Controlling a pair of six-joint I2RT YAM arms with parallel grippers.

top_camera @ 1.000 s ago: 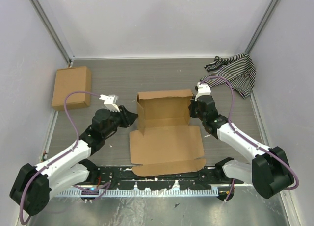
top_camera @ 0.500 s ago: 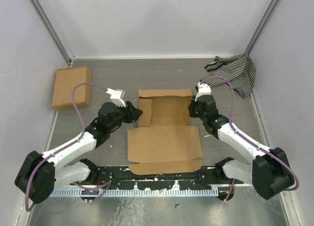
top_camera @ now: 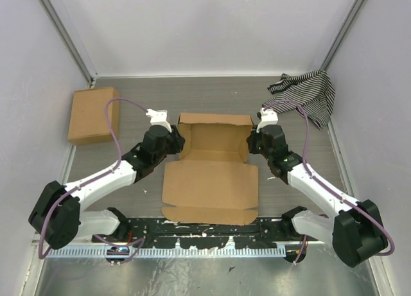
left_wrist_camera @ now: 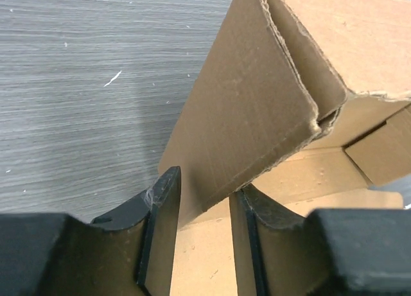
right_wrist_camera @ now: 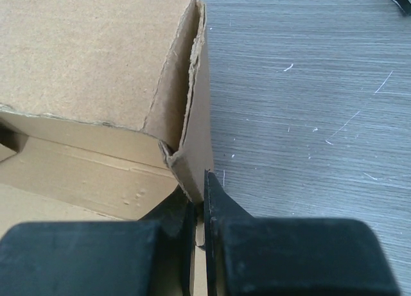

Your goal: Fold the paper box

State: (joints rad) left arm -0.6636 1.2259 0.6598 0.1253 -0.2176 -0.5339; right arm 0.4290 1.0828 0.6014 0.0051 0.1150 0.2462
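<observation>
The paper box (top_camera: 212,174) is a brown cardboard mailer in the middle of the table, its back part raised into a tray and its lid panel flat toward me. My left gripper (top_camera: 174,142) is open at the tray's left wall (left_wrist_camera: 250,116), which stands between its fingers (left_wrist_camera: 160,212) without being pinched. My right gripper (top_camera: 252,142) is shut on the tray's right wall (right_wrist_camera: 196,142), its black fingers (right_wrist_camera: 215,200) pinching the wall's edge.
A ready-formed brown cardboard box (top_camera: 94,114) lies at the far left. A black-and-white striped cloth (top_camera: 308,94) lies in the far right corner. White walls enclose the table on three sides.
My left gripper has moved slightly forward at the tray's left wall. The box has shifted slightly left. My right gripper has stayed on the right wall.
</observation>
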